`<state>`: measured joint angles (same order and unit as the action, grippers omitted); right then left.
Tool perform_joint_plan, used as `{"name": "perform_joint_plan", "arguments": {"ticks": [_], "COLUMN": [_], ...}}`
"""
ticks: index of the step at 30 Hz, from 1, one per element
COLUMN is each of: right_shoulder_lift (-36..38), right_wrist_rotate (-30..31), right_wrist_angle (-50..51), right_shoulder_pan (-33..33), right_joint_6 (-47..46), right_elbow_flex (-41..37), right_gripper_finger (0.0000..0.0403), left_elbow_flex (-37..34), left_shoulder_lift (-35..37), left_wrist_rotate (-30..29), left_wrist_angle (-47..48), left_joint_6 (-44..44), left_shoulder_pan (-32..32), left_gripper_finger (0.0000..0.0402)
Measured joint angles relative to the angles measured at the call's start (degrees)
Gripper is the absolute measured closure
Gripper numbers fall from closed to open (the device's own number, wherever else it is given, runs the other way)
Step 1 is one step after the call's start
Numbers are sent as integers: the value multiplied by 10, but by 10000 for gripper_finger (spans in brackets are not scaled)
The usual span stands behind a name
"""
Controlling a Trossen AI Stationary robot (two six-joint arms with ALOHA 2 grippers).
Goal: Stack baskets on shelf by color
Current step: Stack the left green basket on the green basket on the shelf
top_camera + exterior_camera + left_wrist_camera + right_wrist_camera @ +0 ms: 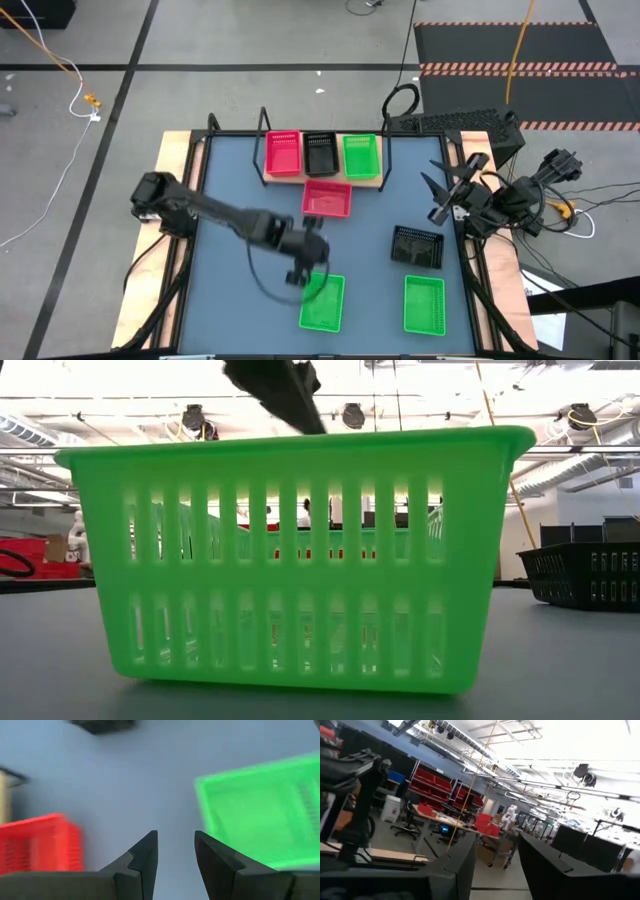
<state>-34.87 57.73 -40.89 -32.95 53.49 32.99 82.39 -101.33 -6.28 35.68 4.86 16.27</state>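
Beside left gripper (308,279), slotted bright-green basket (323,302)

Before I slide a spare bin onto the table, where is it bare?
Free: the left strip beside the shelf, and the gap between the red basket and black basket. Crowded: the near edge, where the left gripper hovers by two green baskets.
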Motion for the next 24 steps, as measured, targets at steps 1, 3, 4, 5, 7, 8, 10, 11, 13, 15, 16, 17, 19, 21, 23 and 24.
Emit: {"name": "perform_joint_plan", "arguments": {"ticks": [1, 3, 4, 5, 7, 8, 10, 11, 13, 15, 16, 17, 19, 21, 23, 24], "right_shoulder_lift": [-2, -6, -9, -12, -19, -24, -32, -36, -42, -47, -49, -51, -53, -56, -58, -58], "right_wrist_rotate": [2, 7, 6, 6, 6, 6, 7, 7, 8, 9, 9, 10, 10, 10, 9, 10], "right_wrist_angle": [2, 5, 8, 9, 14, 17, 30, 39, 67, 98, 111, 122, 133, 142, 161, 176], "right_shoulder_pan": [0, -5, -11, -19, -36, -46, -64, -75, -96, -119, -130, -143, -169, -196, -221, -233], "right_joint_6": [-13, -41, -55, -67, -87, -95, -115, -126, -147, -172, -191, -211, -253, -290, -314, -326], "right_elbow_flex": [0, 0, 0, 0, 0, 0, 0, 0, 0, 0, 0, 0, 0, 0, 0, 0], "right_gripper_finger": [261, 261, 261, 261, 261, 261, 261, 261, 261, 261, 261, 261, 261, 261, 261, 261], "left_elbow_flex": [0, 0, 0, 0, 1, 1, 5, 14, 42, 86, 111, 138, 201, 260, 316, 335], "left_shoulder_lift": [-8, -21, -24, -28, -37, -39, -48, -56, -77, -114, -135, -156, -201, -236, -267, -277], "left_wrist_rotate": [-2, -3, -1, 5, 19, 19, 17, 17, -4, -28, -37, -44, -54, -68, -76, -86], "left_wrist_angle": [-3, -38, -53, -71, -136, -159, -202, -220, -221, -213, -202, -177, -129, -45, 23, 62], "left_joint_6": [2, 3, -1, -12, -41, -58, -86, -98, -119, -141, -152, -159, -171, -188, -209, -224], "left_shoulder_pan": [14, 38, 48, 57, 74, 86, 110, 124, 153, 177, 187, 196, 210, 222, 230, 234], "left_gripper_finger": [270, 270, 270, 270, 270, 270, 270, 270, 270, 270, 270, 270, 271, 271, 271, 271]}}
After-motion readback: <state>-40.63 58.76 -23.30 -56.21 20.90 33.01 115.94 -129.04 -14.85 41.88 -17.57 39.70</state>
